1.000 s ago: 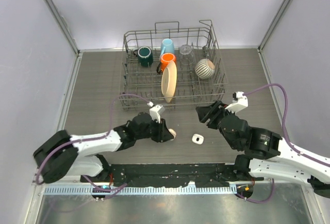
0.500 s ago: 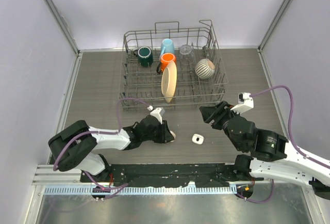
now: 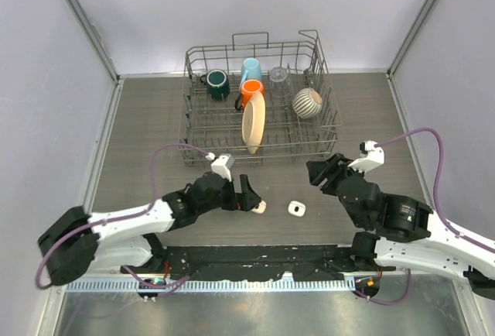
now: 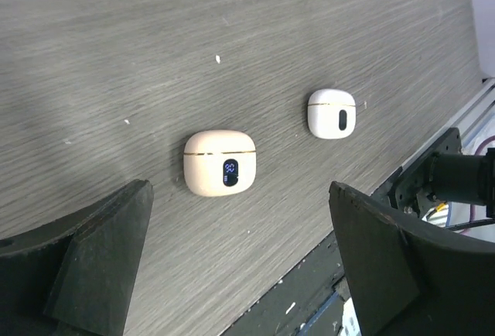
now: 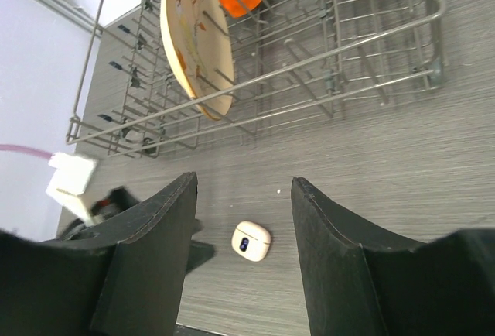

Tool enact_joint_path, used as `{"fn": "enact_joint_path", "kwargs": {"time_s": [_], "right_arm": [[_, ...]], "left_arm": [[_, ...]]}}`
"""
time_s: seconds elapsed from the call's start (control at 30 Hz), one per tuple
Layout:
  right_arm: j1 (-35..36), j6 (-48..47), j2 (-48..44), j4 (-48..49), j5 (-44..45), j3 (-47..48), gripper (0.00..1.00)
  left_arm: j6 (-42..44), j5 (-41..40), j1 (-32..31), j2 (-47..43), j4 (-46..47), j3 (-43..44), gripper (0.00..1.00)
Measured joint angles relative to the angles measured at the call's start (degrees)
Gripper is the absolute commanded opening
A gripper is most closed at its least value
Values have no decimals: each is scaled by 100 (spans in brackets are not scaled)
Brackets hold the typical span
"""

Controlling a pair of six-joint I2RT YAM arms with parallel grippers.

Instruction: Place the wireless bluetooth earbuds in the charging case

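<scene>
Left wrist view: the left gripper (image 4: 240,197) is spread wide and empty, with the shut cream charging case (image 4: 220,162) laid flat just ahead, centred between its fingers (image 4: 100,243). The half-open, empty right gripper (image 5: 244,185) is held well apart, so the left is judged nearer. No earbuds are seen.
</scene>
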Motion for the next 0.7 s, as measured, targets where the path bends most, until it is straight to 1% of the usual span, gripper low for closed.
{"fn": "enact_joint_path", "kwargs": {"time_s": [0.07, 0.23, 0.3, 0.4, 0.47, 0.5, 0.57, 0.6, 0.63, 0.7], "right_arm": [[0, -4, -63, -129, 122, 0, 58], [0, 42, -212, -544, 442, 24, 58], [-2, 48, -210, -688, 566, 31, 61], [-11, -22, -131, -855, 745, 63, 68], [-94, -157, 87, -988, 885, 199, 72], [-162, -254, 267, -1054, 949, 319, 78], [-457, -472, 684, -1104, 990, 595, 83], [-667, -627, 876, -1117, 999, 743, 87], [-966, -828, 1038, -1084, 890, 892, 88], [-1864, -1290, 1362, -892, 452, 1141, 89]], "left_arm": [[72, -170, 0, -531, -374, -2, 100], [173, -817, 0, -2232, -1185, -2, 100], [192, -1003, 2, -2848, -1526, 2, 100], [232, -1185, 2, -3407, -2247, 234, 100], [345, -1261, 2, -3574, -2704, 562, 100], [420, -1305, 0, -3576, -2894, 776, 100], [496, -1438, 0, -3475, -3180, 1209, 100], [531, -1517, 0, -3410, -3289, 1392, 100], [595, -1611, 0, -3305, -3445, 1617, 100], [719, -1821, 2, -3082, -3674, 2024, 100]]}}
